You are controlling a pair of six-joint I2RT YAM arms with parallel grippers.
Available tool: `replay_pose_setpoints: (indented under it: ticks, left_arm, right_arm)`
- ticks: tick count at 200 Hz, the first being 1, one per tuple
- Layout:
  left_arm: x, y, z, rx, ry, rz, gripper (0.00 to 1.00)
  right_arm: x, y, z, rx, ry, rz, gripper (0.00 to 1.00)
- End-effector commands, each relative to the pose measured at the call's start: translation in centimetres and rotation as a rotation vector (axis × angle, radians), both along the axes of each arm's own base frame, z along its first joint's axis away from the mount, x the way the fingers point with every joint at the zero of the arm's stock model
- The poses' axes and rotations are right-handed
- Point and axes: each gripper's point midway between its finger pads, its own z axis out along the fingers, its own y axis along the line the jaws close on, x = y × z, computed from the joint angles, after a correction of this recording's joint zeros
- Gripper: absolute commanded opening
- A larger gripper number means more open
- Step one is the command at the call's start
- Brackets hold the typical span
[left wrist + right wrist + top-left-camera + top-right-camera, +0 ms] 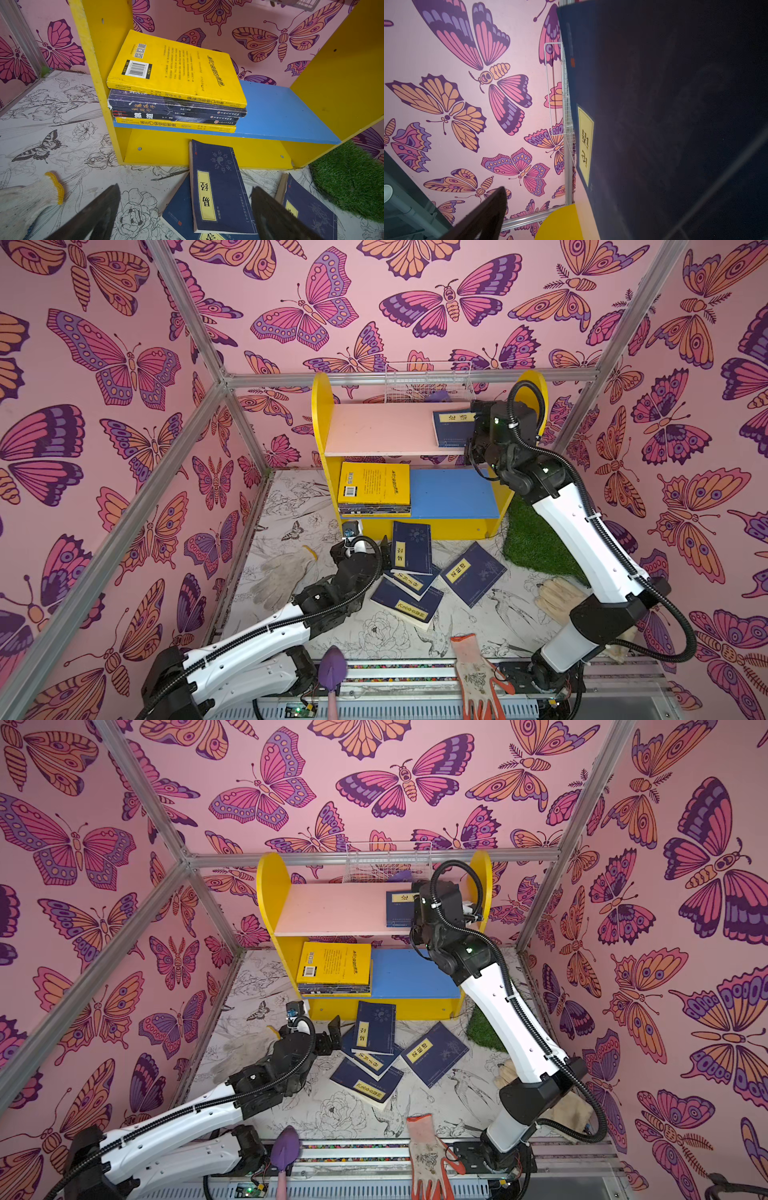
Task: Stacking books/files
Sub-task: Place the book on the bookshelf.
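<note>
**Pink butterfly booth: one navy book on the top shelf, four on the table**

Butterfly wallpaper closes in three sides, and the table [374, 635] is covered in a white sheet of inked flowers and birds. At its back stands a yellow bookshelf [322, 414] with a pink top shelf [374, 429] and a blue lower shelf [453, 493].

The right hand [473, 432] is at the right end of the pink shelf, turned on its side and released. In the right wrist view its one visible finger [488, 207] stands well off the navy book [451, 427], which lies flat there with its yellow title label up. Whether the other finger touches the cover cannot be told.

A flat stack [176, 68] lies at the left end of the blue shelf. A yellow book is on top, back cover up, with dark spines beneath and another yellow one at the bottom.

Four more navy books lie on the table in front of the shelf. Three overlap in a loose pile [409, 580], the top one with its far end at the shelf's foot. The fourth navy book [473, 574] lies tilted just beside them.

The left hand [186, 187] hangs low at the pile's left side, fingers spread wide and gripping nothing.

A knit glove [282, 576] with a yellow cuff lies beside the left arm, and a beige glove [555, 597] lies under the right arm. A white-and-orange glove [478, 676] and a purple trowel [332, 668] sit at the front edge. A grass mat [536, 539] lies at the shelf's right.
</note>
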Motion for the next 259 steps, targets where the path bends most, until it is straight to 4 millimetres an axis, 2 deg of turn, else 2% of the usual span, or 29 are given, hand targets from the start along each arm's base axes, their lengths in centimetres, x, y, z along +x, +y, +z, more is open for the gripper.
replay_pose_setpoints:
  ticks: [1,60,82,106,122,141,177,191,194,201,217,219,238,259]
  left_arm:
    - [0.1,-0.2,0.9,0.009,-0.017,0.0,0.99]
    - [0.4,-0.9,0.7,0.016,-0.015,-0.016,0.99]
    - [0.6,-1.1,0.7,0.02,-0.012,-0.017,0.99]
    - [0.7,-1.5,0.8,0.025,-0.012,-0.027,0.99]
    - [0.8,-2.3,1.3,0.019,-0.015,-0.061,1.0]
    - [0.6,-5.0,3.8,-0.001,-0.041,-0.201,1.0]
    - [0.6,-10.7,13.0,-0.05,-0.094,-0.448,1.0]
    - [1.1,-12.5,16.9,-0.056,-0.092,-0.504,0.99]
    - [1.9,-13.6,16.2,-0.039,-0.064,-0.514,0.99]
    - [2.3,-14.2,18.4,-0.06,-0.074,-0.531,0.99]
    - [3.6,-15.4,21.7,-0.148,-0.073,-0.564,0.98]
    - [3.9,-15.4,22.1,-0.163,-0.072,-0.564,0.98]
    - [6.2,-15.9,24.6,-0.31,-0.036,-0.593,0.96]
    - [8.7,-17.0,24.9,-0.39,0.065,-0.616,0.95]
  right_arm:
    - [-2.0,-0.4,-0.2,-0.004,0.049,0.039,0.99]
    - [-2.7,-1.5,-0.6,-0.078,0.073,0.06,0.99]
    - [-3.2,-1.7,0.2,-0.145,0.062,0.082,0.99]
    - [-2.9,-1.0,-0.1,-0.171,0.078,0.119,0.99]
    - [-2.8,-1.0,0.7,-0.204,0.043,0.126,0.99]
    - [-2.9,-1.7,0.6,-0.261,0.038,0.106,0.99]
    - [-2.5,-1.7,-1.3,-0.308,0.055,0.117,0.99]
    - [-2.2,-1.4,-2.2,-0.321,0.06,0.133,0.99]
    - [-2.2,-1.2,-2.3,-0.324,0.06,0.139,0.99]
    - [-2.1,-1.1,-2.9,-0.327,0.07,0.147,0.99]
    - [-1.6,-0.8,-4.5,-0.334,0.09,0.147,0.99]
    - [-2.1,-1.1,-3.7,-0.325,0.072,0.145,0.99]
    - [-2.4,-1.6,-3.6,-0.323,0.059,0.132,0.99]
    - [-2.6,-1.8,-3.1,-0.343,0.042,0.131,0.99]
